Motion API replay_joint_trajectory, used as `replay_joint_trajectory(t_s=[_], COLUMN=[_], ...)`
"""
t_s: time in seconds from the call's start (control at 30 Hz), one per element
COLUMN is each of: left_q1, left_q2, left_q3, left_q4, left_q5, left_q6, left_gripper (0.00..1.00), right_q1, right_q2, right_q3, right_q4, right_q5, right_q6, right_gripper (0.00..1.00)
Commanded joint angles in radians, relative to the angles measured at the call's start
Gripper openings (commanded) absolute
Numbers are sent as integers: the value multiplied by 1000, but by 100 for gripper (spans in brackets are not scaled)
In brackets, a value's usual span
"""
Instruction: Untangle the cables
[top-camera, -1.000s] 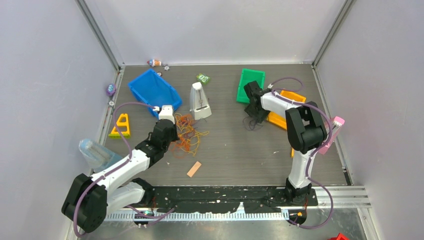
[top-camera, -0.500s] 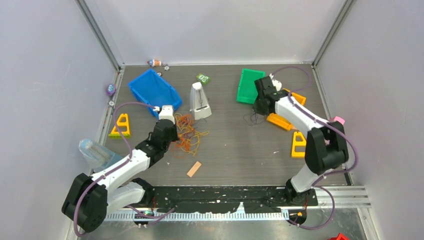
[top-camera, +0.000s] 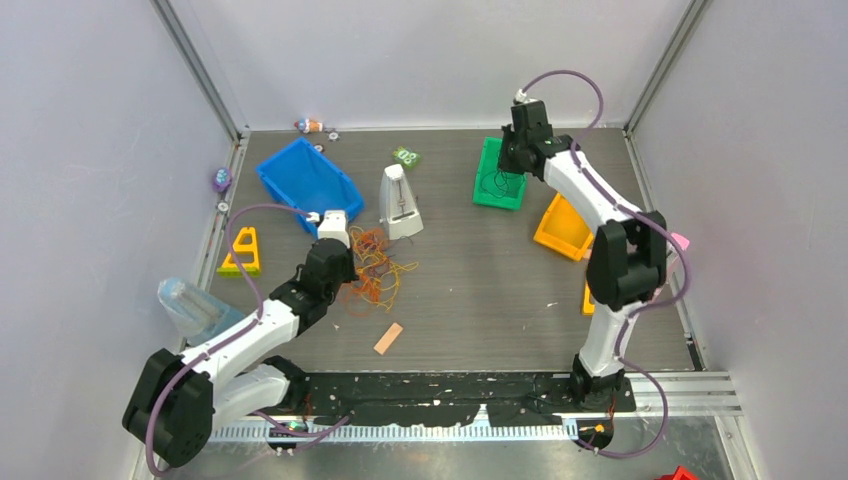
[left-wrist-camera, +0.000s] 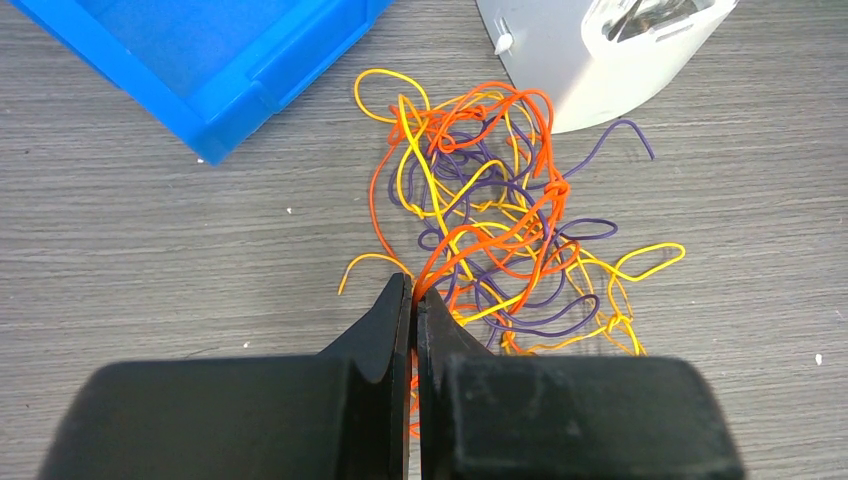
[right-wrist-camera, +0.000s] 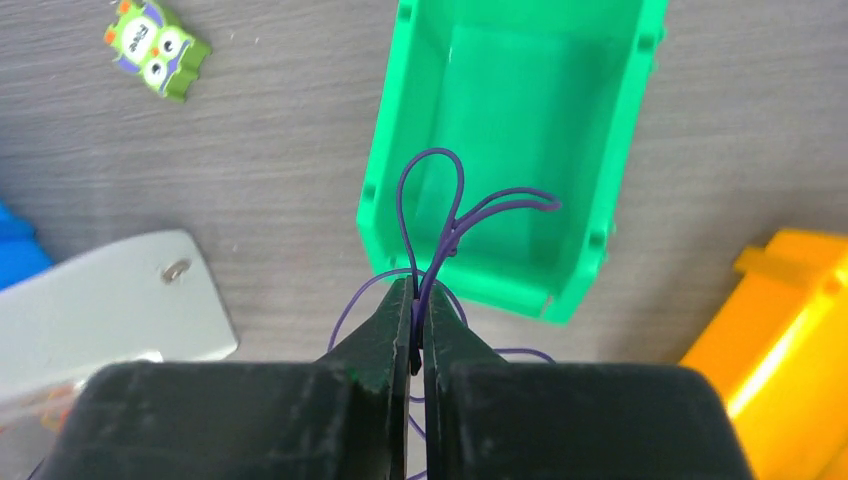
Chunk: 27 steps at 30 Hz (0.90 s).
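One purple cable (right-wrist-camera: 431, 190) now rides separate: right end effector (right-wrist-camera: 413, 300), clamped on it, has swung from the orange bin (right-wrist-camera: 790, 340) to over the green bin (right-wrist-camera: 620, 150). Left end effector (left-wrist-camera: 412, 295) pinches orange strands (left-wrist-camera: 470, 240), anchoring the tangle (left-wrist-camera: 500, 200) on the table (left-wrist-camera: 150, 250). Drop-off likely next.

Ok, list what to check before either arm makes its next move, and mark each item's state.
1. Right jaws shut on the purple cable: ok.
2. That cable's loops sit above the green bin: ok.
3. Left jaws shut on an orange cable at the near edge of the tangle: ok.
4. Held purple cable free of the tangle: ok; no strand runs from it back to the heap.
5. Tangle separated: not ok; orange, yellow and purple strands cross in one heap.
6. Tangle apart from the grey metronome: not ok; strands lie at its base.
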Motion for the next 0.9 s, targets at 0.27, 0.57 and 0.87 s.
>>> replay_joint_trajectory(t_s=[0.27, 0.57, 0.87], left_q1=[5, 4, 4], left_q2=[7, 18, -4], left_q3=[24, 28, 23], left_q4=[47, 49, 58], left_q5=[14, 21, 85], left_q6=[17, 21, 46], left_gripper=[0, 0, 0], right_q1=[-5, -4, 11], right_q2=[424, 410, 134], right_q3=[417, 436, 296], right_q4=[-121, -153, -134], right_q5=[268, 232, 121], right_q6=[-183, -190, -194], right_gripper=[5, 65, 83])
